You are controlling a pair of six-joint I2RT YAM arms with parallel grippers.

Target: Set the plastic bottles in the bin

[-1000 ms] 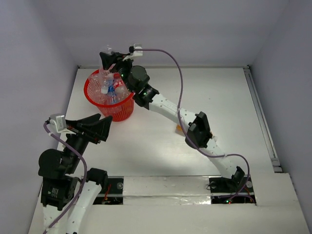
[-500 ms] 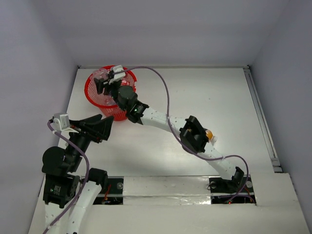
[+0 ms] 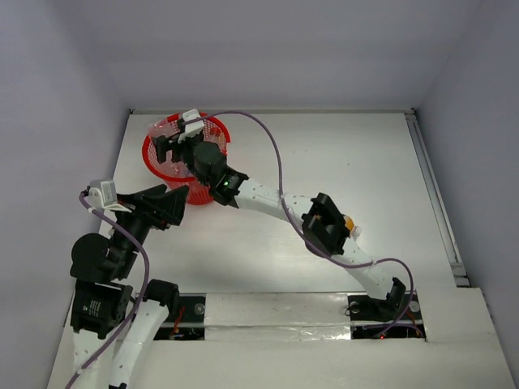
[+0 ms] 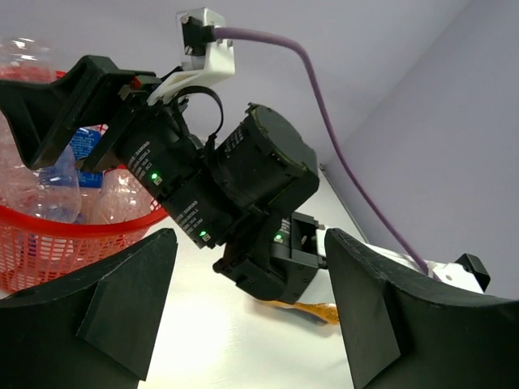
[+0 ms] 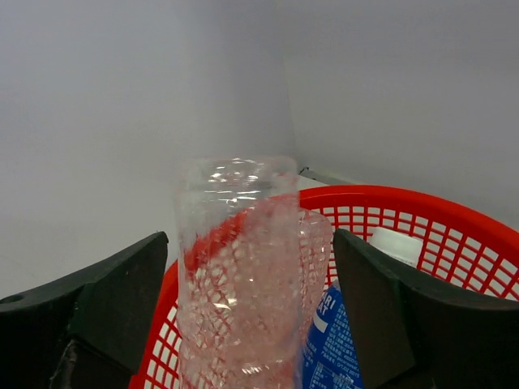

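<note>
A clear bottle [image 5: 243, 267] of thin, crinkled plastic with a bumpy surface stands upright in the middle of the right wrist view, and its lower part is inside the bin [image 5: 454, 243]. The bin is a round red plastic basket with lattice walls and a smooth solid rim. In the top view it is in the upper left of the frame, on the white desk [image 3: 324, 154]. Inside it lie more clear bottles, one with a blue label [image 5: 324, 340], and a white cap [image 5: 397, 243] shows near the far wall.

The right tool [image 5: 250, 243] hangs over the bin with its two dark, matte, wedge-shaped fingers wide apart on either side of the clear bottle. A thin gap shows at the left finger, so the bottle does not look clamped.

The left tool [image 4: 250, 243] is near the lower side of the bin, above the desk, with its fingers spread wide and nothing between them.

An orange bottle [image 3: 348, 221] lies on the desk right of centre, partly hidden behind the right arm. A purple cable [image 3: 268, 154] curves above this arm.
</note>
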